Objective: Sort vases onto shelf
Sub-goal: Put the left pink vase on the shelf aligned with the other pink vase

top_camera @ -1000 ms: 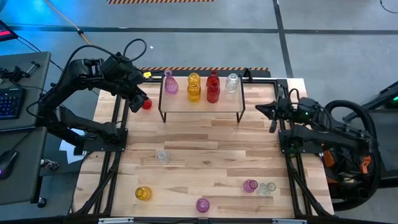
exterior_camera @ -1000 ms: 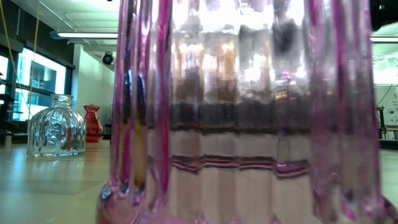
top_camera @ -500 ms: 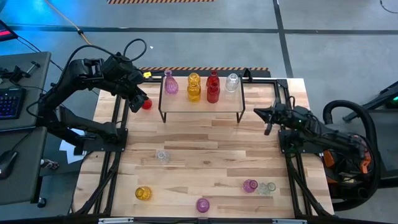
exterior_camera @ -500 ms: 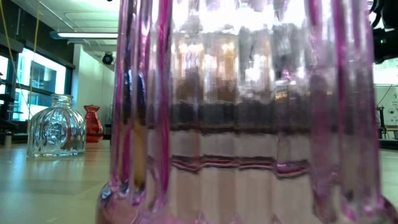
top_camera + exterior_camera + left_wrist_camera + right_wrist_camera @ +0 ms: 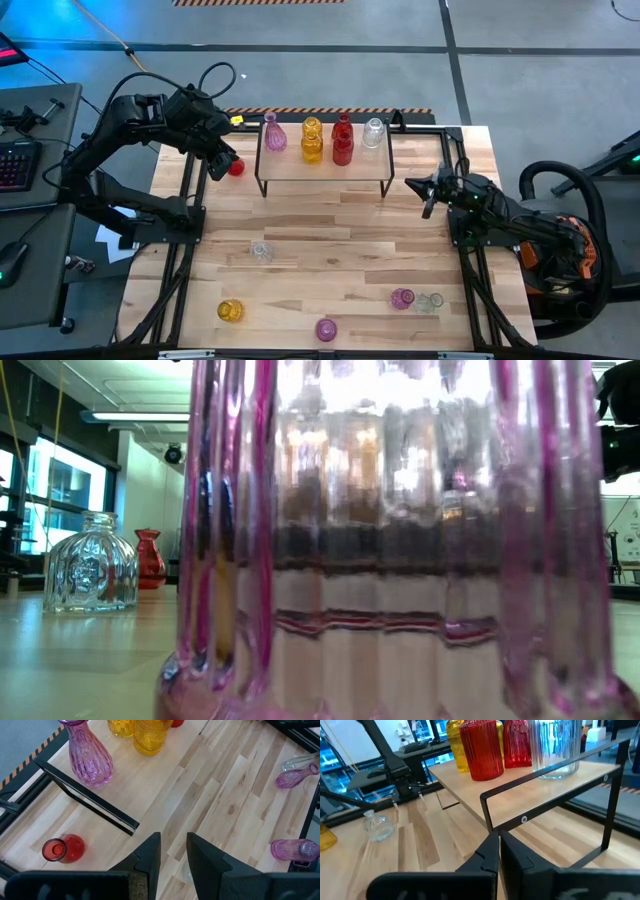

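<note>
1. Shelf (image 5: 325, 168): small wooden platform on a black frame, at the far middle of the table; it carries a pink, two yellow, two red and one clear vase in a row.
2. Red vase (image 5: 236, 167): upright on the tabletop, just left of the shelf, mouth up, so its long axis is vertical.
3. Left gripper (image 5: 222, 157): high above the table, well over the red vase's height; fingers a narrow gap apart, holding nothing. Much the nearer arm to this vase.
4. Right gripper (image 5: 428, 189): off the shelf's right end, fingers pressed together, empty.
5. Loose vases: clear vase (image 5: 261, 250) mid-table; yellow vase (image 5: 230, 311), magenta vase (image 5: 326, 329), pink vase (image 5: 402, 298) along the near edge.
</note>
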You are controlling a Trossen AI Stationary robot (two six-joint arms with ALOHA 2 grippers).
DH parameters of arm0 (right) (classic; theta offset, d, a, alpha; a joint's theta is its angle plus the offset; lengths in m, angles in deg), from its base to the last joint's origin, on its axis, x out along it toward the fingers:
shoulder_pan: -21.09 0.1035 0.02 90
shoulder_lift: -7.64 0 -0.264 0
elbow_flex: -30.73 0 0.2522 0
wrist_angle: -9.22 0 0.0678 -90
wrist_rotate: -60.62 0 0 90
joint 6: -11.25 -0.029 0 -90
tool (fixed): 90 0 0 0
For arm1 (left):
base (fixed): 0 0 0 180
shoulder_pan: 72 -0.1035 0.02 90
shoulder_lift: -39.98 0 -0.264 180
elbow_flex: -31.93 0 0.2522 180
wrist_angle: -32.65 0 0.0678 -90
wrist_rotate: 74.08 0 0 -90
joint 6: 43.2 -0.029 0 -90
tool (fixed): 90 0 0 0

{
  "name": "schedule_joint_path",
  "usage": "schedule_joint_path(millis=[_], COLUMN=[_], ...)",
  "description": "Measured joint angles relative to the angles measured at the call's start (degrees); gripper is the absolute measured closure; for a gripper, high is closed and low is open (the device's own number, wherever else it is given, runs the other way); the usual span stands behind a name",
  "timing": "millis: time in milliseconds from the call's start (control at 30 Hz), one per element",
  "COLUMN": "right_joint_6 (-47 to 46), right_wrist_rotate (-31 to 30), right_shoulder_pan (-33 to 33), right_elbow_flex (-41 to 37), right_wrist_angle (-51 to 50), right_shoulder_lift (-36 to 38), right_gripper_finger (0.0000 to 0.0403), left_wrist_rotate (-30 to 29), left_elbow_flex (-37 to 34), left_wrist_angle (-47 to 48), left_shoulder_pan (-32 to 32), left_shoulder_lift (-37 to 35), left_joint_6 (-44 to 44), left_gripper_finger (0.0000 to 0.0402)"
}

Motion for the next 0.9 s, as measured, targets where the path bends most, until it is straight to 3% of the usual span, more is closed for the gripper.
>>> schedule_joint_path(millis=[600,900], right_joint_6=[-5.36,-5.55], right_wrist_rotate=[-0.7,-0.76], right_shoulder_pan=[0.0,0.0], right_elbow_flex=[0.0,0.0], right_wrist_angle=[-0.16,-0.2], right_shoulder_lift=[-0.11,-0.11], right_gripper_finger=[0.0403,0.0403], left_wrist_rotate=[-0.01,0.01], left_elbow_flex=[0.0,0.0], left_wrist_angle=[0.02,-5.01], left_shoulder_pan=[0.02,0.02], left_shoulder_lift=[-0.02,0.0], left_joint_6=[0.0,0.57], left_gripper_finger=[0.0316,0.0316])
